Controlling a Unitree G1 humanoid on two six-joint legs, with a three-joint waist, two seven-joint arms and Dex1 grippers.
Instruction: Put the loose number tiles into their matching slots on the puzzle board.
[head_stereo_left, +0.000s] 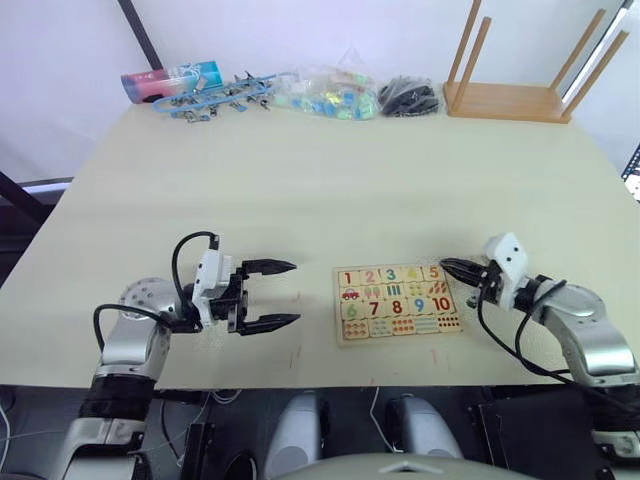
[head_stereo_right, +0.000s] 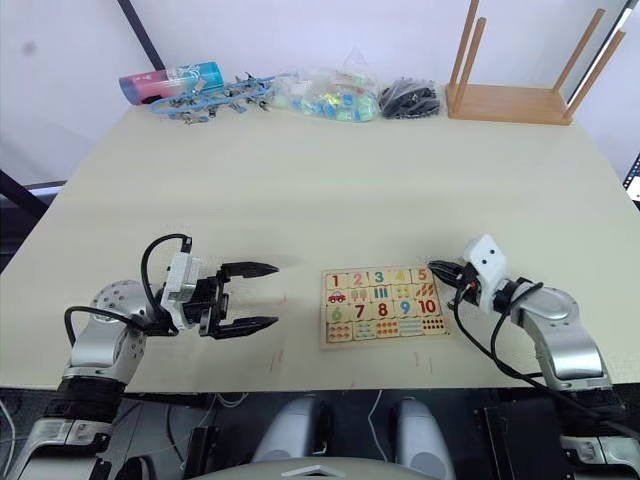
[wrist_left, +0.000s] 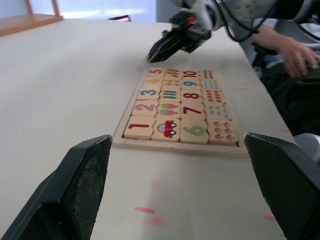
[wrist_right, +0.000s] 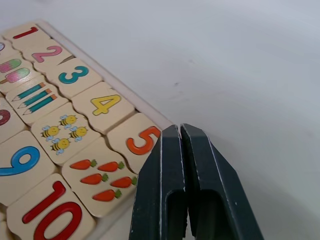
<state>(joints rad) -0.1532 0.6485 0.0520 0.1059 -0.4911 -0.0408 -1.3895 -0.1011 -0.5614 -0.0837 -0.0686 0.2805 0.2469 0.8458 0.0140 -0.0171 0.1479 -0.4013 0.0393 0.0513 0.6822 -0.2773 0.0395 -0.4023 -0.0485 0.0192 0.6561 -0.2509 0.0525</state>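
Note:
The puzzle board (head_stereo_left: 400, 339) lies near the table's front edge, right of centre. Its top row holds the number tiles: 1 (wrist_right: 25, 33), 2 (wrist_right: 46, 53), 3 (wrist_right: 73, 74), 4 (wrist_right: 106, 104) and 5 (wrist_right: 141, 141), each lying flat in a slot. My right gripper (head_stereo_left: 443, 265) is shut with nothing in it, its tips at the board's right end beside the 5 tile (head_stereo_left: 433, 271). My left gripper (head_stereo_left: 296, 292) stands open and empty a short way left of the board, pointing at it.
Along the far edge lie a blue-pink tube (head_stereo_left: 170, 80), blue clips (head_stereo_left: 215, 97), a bag of coloured pieces (head_stereo_left: 325, 95), a black bundle (head_stereo_left: 410, 97) and a wooden dowel stand (head_stereo_left: 505, 100). A person's hand (wrist_left: 295, 50) rests past the table's right side.

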